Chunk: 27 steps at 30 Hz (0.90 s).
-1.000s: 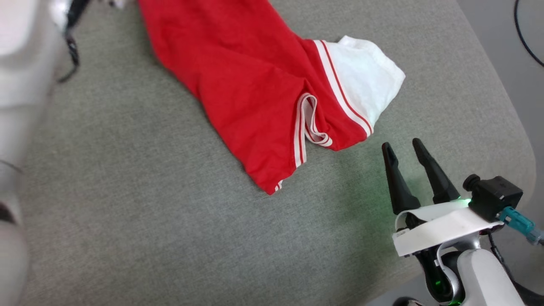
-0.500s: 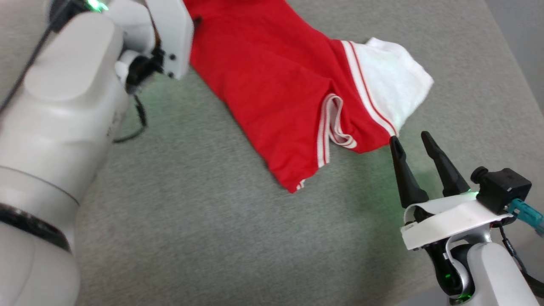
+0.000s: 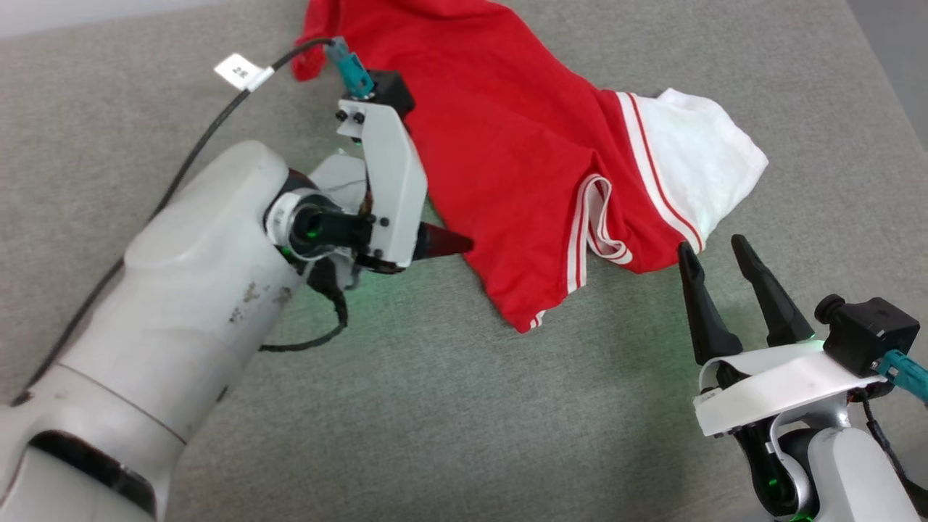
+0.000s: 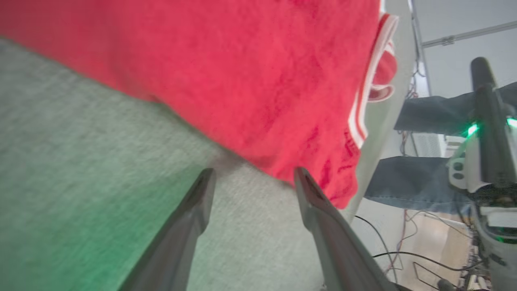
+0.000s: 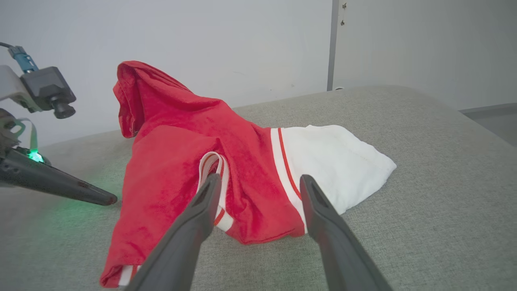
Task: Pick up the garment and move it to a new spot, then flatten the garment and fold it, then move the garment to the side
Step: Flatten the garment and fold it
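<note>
Shirt not yet picked up.
The shirt (image 3: 507,145) was seen crumpled on the grey cushion (image 3: 435,399). The left gripper (image 4: 254,173) was spread empty at its edge, possibly touching. The right gripper (image 3: 714,250) was spread empty just beside it. Moving, flattening and folding were all left to do.

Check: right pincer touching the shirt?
Cannot tell. In the head view the right pincer has one fingertip at the shirt hem; neither that nor the right wrist view shows contact or gap.
</note>
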### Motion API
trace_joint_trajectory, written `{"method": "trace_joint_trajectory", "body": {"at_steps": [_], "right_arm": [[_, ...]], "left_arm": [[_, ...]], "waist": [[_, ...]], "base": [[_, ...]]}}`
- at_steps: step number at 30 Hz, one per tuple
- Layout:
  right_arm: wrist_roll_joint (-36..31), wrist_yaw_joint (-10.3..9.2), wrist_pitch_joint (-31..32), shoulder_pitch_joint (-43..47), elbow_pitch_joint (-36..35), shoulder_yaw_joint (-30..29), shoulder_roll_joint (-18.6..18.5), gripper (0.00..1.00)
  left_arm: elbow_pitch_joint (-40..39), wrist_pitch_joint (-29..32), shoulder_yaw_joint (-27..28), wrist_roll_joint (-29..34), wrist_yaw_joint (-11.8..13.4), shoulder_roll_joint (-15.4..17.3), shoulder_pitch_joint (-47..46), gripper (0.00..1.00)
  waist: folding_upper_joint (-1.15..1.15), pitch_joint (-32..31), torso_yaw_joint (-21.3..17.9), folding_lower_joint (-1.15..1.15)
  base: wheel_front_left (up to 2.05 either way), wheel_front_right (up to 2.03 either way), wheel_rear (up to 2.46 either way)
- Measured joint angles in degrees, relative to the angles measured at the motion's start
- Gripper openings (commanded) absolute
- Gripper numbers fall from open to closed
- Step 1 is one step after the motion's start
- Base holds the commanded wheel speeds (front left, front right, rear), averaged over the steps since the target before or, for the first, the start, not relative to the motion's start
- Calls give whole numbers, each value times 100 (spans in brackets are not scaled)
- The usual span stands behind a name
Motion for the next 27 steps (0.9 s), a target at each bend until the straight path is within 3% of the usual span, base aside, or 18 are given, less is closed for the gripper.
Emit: {"method": "trace_joint_trajectory", "body": {"at_steps": [6,11,12,13,14,17,23,27], "right_arm": [[49,0,-71,-6,58,96,69,100],[131,0,-143,-48,194,167,110,100],[132,0,-163,-47,223,151,111,100],[134,0,-183,-46,243,131,113,100],[134,0,-185,-44,259,105,116,100],[130,0,-185,-31,281,71,123,100],[78,0,-133,23,258,82,130,100],[76,0,-123,25,216,108,133,100]], "left_arm": [[-132,-193,176,-131,430,-37,96,100],[7,-442,279,-158,427,-89,200,100],[45,-448,281,-176,385,-113,213,88],[79,-476,274,-168,366,-124,224,26],[130,-497,257,-149,366,-119,224,0],[226,-476,207,-37,313,0,202,0],[190,-259,-64,482,238,552,-327,0],[42,-240,-734,1617,226,888,-951,0]], "waist": [[0,118,-216,0],[0,183,-376,0],[0,173,-383,0],[0,157,-384,0],[0,137,-379,0],[0,53,-328,0],[0,-157,-152,0],[0,-227,-70,0]], "base": [[0,0,0],[0,0,0],[0,0,0],[0,0,0],[0,0,0],[0,0,0],[0,0,0],[0,0,0]]}}
